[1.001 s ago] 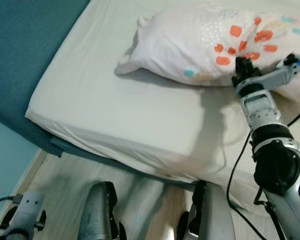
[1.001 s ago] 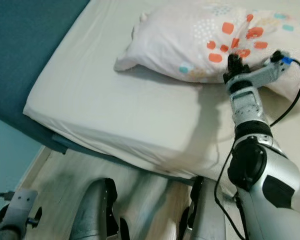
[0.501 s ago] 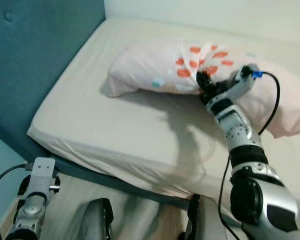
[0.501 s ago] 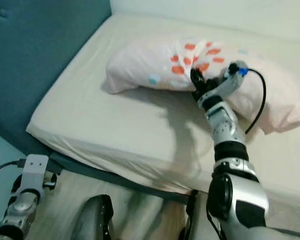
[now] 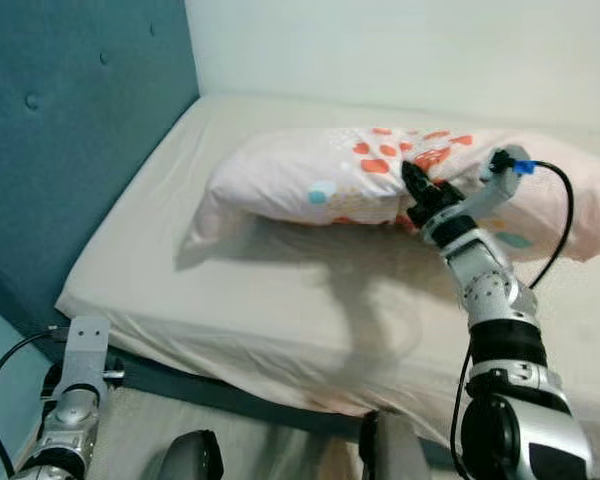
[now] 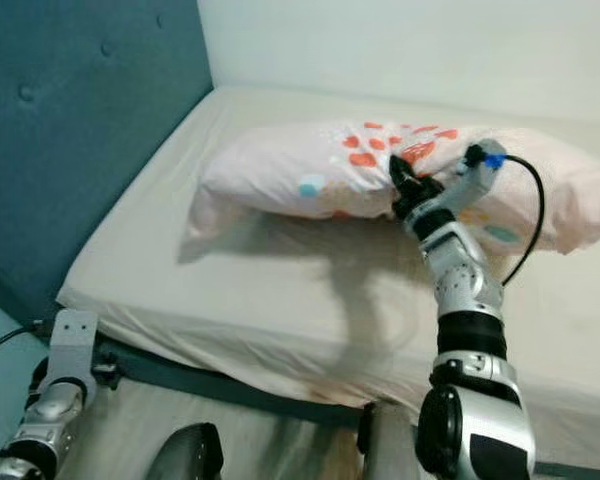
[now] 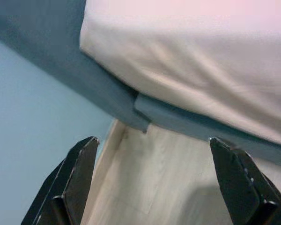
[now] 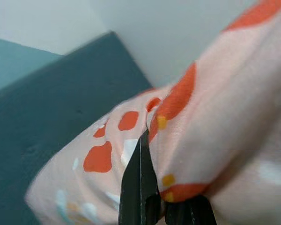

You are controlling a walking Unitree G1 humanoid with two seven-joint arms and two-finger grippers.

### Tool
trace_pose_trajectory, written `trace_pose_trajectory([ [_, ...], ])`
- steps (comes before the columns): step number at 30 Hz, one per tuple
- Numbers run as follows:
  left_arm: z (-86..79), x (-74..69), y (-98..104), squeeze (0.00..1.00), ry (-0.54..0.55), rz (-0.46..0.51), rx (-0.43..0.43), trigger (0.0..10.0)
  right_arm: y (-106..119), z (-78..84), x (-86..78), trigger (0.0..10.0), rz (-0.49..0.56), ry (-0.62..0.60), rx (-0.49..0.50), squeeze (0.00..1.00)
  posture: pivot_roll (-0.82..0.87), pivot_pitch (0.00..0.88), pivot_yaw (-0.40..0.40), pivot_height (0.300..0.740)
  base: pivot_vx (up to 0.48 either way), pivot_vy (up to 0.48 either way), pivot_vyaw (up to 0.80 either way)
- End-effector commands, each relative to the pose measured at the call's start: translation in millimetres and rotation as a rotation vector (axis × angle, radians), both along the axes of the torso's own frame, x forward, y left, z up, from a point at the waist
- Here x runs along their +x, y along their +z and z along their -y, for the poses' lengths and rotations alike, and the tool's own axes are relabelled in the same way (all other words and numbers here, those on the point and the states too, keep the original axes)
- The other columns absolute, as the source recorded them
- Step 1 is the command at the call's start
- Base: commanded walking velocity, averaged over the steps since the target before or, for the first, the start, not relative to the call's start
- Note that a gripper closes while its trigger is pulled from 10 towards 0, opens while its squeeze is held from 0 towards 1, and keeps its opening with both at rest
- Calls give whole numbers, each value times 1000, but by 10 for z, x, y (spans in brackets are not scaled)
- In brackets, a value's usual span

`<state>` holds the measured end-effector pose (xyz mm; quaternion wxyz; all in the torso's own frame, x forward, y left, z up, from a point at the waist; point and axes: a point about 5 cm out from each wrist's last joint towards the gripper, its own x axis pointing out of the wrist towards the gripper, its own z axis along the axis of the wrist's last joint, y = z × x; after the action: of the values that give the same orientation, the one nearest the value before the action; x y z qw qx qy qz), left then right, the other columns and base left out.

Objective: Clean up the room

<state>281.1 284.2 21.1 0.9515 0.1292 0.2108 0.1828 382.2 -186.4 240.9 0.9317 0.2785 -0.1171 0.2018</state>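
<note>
**Right gripper clamped on pillow**

Pale pink fabric pillow with orange and teal spots (image 5: 320, 180) held up over cream-sheeted mattress (image 5: 260, 290), near teal padded headboard (image 5: 70, 130). Right gripper (image 5: 416, 192) pinching a fold of pillow's front edge, lifting it. Left gripper (image 7: 154, 178) spread wide, low beside bed corner, over pale wooden floor (image 7: 150, 187).

Your robot's right arm (image 5: 485, 290) was silver, ribbed segments with black joint bands and a black shoulder ball at 5 o'clock. Black cable (image 5: 558, 225) looped off a blue connector (image 5: 520, 165) on the wrist. Right gripper (image 5: 417, 187) had black fingers. Left arm (image 5: 68, 400) at 7 o'clock was silver, with a screw and a black cable; left gripper (image 7: 154, 183) had two black tapered fingers.
</note>
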Motion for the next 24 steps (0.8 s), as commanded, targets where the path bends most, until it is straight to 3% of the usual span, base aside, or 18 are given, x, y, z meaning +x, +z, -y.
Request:
trace_pose_trajectory([
  [1, 55, -107, -143, 0, -9, -56, -21, 10000, 128, -37, -45, 0, 67, 25, 1, 0, 102, 0, -36, 500, 0, 0, 0],
  [6, 61, -194, -231, 0, -10, -98, -27, 10000, 137, -79, -63, 0, 69, 37, -10, 0, 97, 0, -38, 515, 0, 0, 0],
  [7, 39, -291, -311, 0, 9, -137, -38, 10000, 126, -98, -65, 0, 67, 40, -20, 0, 93, 0, -40, 525, 0, 0, 0],
  [11, 27, -411, -408, 0, 17, -190, -41, 10000, 111, -108, -81, 0, 59, 36, -28, 0, 94, 0, -38, 540, 0, 0, 0],
  [18, 35, -497, -479, 0, 15, -229, -39, 10000, 112, -109, -102, 0, 52, 32, -30, 0, 91, 0, -42, 555, 0, 0, 0],
  [24, 56, -676, -616, 0, 21, -305, -41, 10000, 73, -212, -142, 0, 41, 74, -54, 0, 86, 0, -43, 580, 0, 0, 0],
])
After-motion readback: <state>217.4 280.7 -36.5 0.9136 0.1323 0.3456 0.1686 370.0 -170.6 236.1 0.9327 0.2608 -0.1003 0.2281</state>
